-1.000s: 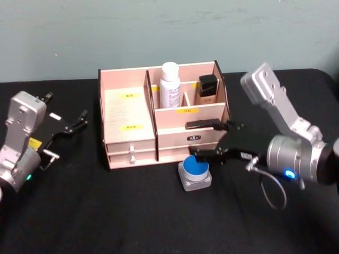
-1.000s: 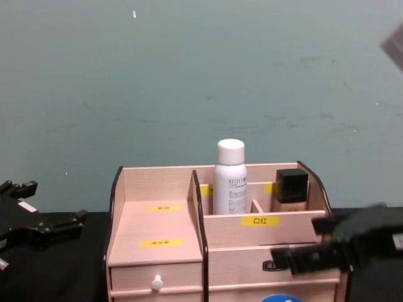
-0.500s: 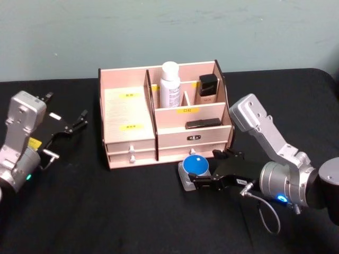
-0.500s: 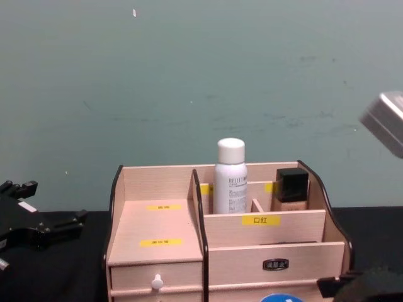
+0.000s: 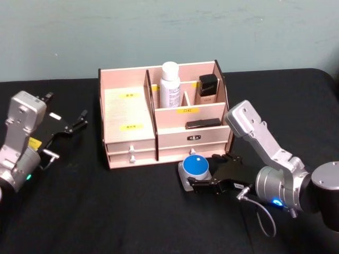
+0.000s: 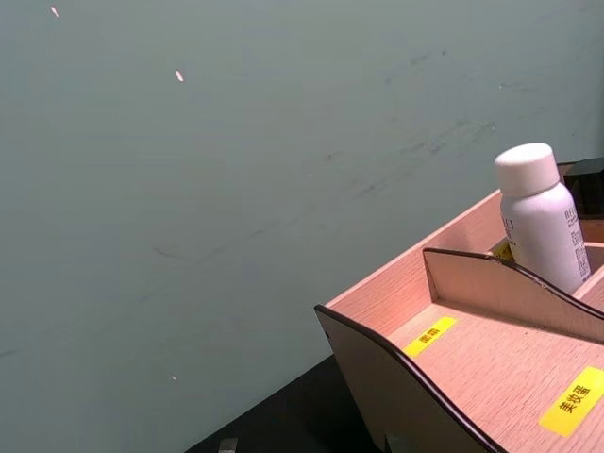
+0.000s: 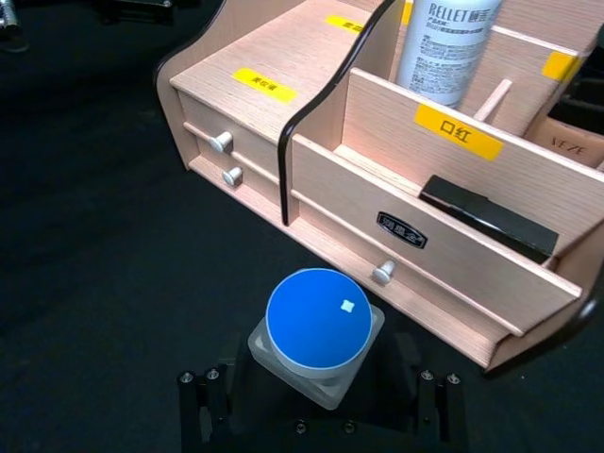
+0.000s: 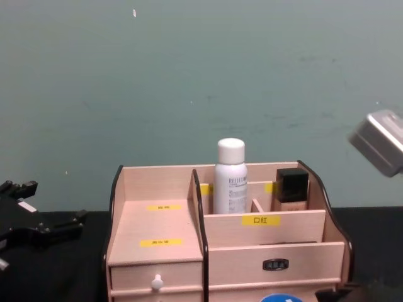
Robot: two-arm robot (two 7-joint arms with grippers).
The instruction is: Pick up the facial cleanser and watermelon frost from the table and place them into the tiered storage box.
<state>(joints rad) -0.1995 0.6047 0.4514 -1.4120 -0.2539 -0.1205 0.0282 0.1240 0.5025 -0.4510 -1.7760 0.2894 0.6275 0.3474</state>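
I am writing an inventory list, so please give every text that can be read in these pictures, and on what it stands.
"RELLET": on the facial cleanser, at the top of its lettering; the smaller lines below are too small to read.
"口红": yellow label on the middle wall of the tiered storage box.
The other yellow labels and the dark plate on the front panel: too blurred to read.

Diffuse, even room light. The black counter (image 5: 132, 211) looks dark and swallows shadows; the pale wooden box (image 5: 127, 112) reads bright, with soft shading inside its compartments.
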